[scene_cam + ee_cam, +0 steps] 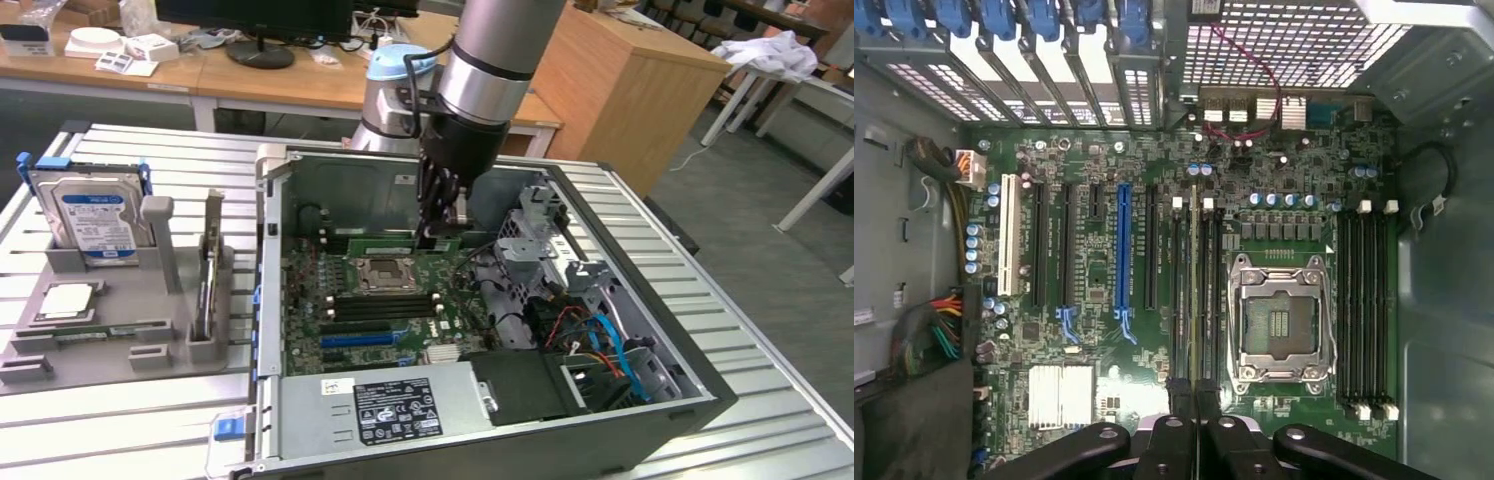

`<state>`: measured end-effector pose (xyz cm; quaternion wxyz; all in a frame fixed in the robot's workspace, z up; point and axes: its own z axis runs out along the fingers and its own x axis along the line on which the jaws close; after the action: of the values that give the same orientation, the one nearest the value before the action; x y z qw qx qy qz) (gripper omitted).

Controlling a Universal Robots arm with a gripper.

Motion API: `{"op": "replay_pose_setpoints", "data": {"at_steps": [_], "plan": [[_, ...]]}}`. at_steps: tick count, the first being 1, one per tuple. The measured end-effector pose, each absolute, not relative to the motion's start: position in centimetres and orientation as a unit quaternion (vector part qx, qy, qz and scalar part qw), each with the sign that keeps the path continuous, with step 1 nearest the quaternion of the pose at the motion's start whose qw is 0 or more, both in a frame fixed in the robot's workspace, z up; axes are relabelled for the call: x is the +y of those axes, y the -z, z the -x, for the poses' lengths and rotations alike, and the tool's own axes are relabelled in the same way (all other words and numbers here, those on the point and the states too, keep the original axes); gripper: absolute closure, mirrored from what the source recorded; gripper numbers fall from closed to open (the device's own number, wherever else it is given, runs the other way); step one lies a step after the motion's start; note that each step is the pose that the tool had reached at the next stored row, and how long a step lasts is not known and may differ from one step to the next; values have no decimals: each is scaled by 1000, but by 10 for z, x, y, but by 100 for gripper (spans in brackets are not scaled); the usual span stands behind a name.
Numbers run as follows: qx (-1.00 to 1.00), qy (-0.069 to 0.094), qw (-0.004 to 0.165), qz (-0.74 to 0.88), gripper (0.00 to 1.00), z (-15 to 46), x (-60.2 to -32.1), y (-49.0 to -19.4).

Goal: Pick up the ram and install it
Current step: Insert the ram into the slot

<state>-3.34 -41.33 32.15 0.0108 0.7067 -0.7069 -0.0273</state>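
The ram (1194, 290) is gripped by the closed pincer (1194, 393), one finger on each flat face. It is seen edge-on in the wrist view, inside the open computer case (641, 400). It is held well above the motherboard (1104, 300), lengthwise along the bank of memory slots (1180, 290) just beside the empty CPU socket (1279, 320). Its lower edge is not yet touching a slot.

The step in hand is judged to be seating the stick. It would be done well if the stick were kept upright and parallel to the slot, with both ends at the same height, so that neither corner enters first. The notch in the contact edge should be matched to the key in the slot. The white end latches (1207, 204) should be open, though their position cannot be made out. Pressure is best applied straight down and evenly, since a tilted push could bend the thin board or strain the slot. The neighbouring slots are very close, so sideways drift should be avoided.
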Motion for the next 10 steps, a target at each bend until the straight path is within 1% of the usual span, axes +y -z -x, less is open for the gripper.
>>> {"op": "replay_pose_setpoints", "data": {"at_steps": [10], "plan": [[-707,27,10,-707,88,33,-413,-303]]}}
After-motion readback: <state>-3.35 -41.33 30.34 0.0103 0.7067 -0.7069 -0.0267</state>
